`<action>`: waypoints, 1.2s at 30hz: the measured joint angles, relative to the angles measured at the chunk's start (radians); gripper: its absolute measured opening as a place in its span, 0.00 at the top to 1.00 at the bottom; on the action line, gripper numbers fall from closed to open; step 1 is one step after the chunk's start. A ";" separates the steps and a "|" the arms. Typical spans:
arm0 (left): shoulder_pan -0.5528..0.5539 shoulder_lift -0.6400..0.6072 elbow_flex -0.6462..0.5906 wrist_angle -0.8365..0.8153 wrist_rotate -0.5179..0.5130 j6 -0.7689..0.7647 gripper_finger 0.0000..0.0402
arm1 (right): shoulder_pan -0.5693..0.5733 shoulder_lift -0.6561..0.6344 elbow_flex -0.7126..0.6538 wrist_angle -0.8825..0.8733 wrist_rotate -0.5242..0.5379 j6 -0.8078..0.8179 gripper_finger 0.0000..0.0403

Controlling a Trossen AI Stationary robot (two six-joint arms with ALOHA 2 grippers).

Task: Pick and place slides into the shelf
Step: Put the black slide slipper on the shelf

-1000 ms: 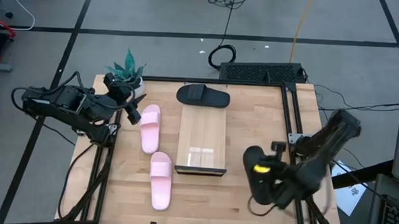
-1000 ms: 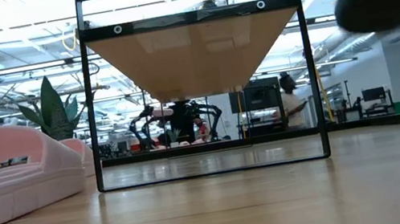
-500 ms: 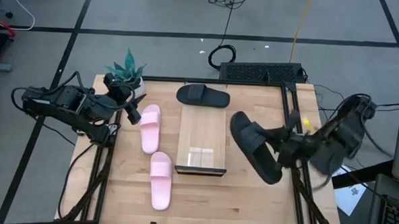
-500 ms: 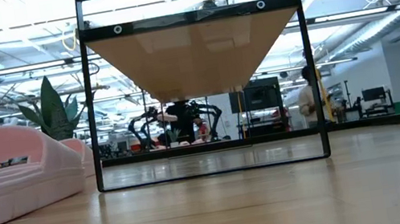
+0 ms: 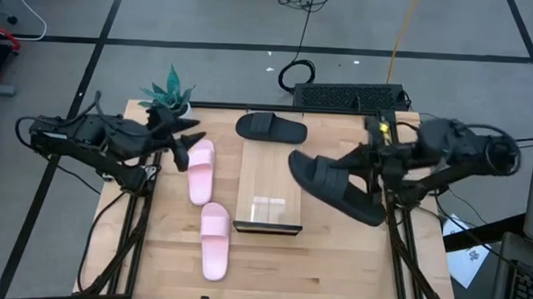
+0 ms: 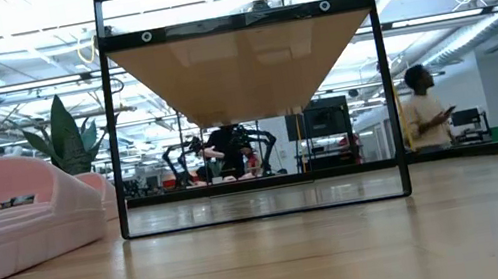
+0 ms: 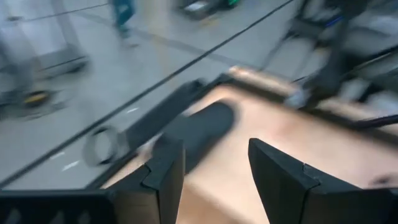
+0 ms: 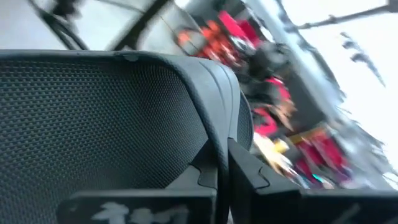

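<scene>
**A:** Where's the carried black slide (image 5: 335, 186) right now?

**B:** In the air at about 3 o'clock from the shelf (image 5: 269, 187), its toe end overlapping the shelf's right edge in the high view. The right gripper (image 5: 380, 165) is clenched on the heel end; the right wrist view shows its fingers (image 8: 245, 180) pinching the textured sole at the rim.

**A:** So what could go wrong?

**B:** The hold is at one end only, so most of the sandal hangs out as a lever. A quick swing could twist it in the pinch, or it could slip out and land on the counter (image 5: 325, 251) instead of the slats.

**A:** And on the way down?

**B:** The slide is angled across the shelf, not lined up with it. If it is lowered like that, I'd expect it to catch the dark frame edge or end up half off the side.

**A:** The other slides?

**B:** A second black slide (image 5: 271, 128) lies on the shelf, across its 12 o'clock end. Two pink slides (image 5: 200, 170) (image 5: 214, 240) lie at 9 and 8 o'clock. Neither is on the shelf yet.

**A:** The left arm?

**B:** The left gripper (image 5: 184, 135) is released, fingers spread, at 10 o'clock beside the near pink slide and the potted plant (image 5: 168, 93). A careless reach could knock that plant.
</scene>
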 joint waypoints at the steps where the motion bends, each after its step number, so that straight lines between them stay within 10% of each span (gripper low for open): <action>1: 0.000 0.000 0.000 0.056 0.033 0.017 0.55 | -0.040 0.011 0.000 0.000 -0.071 0.006 1.00; 8: 0.000 0.004 0.000 0.354 0.262 0.185 0.55 | -0.236 0.148 -0.002 0.049 -0.435 0.056 1.00; 19: 0.000 0.062 0.000 0.224 0.427 0.011 0.55 | -0.296 0.296 -0.002 0.208 -0.471 -0.070 1.00; 31: 0.123 0.046 0.000 0.188 0.494 -0.225 0.55 | -0.251 0.450 -0.002 0.139 0.107 -0.466 1.00; 36: 0.214 0.062 0.000 0.145 0.595 -0.293 0.55 | -0.228 0.467 -0.002 0.136 0.145 -0.569 1.00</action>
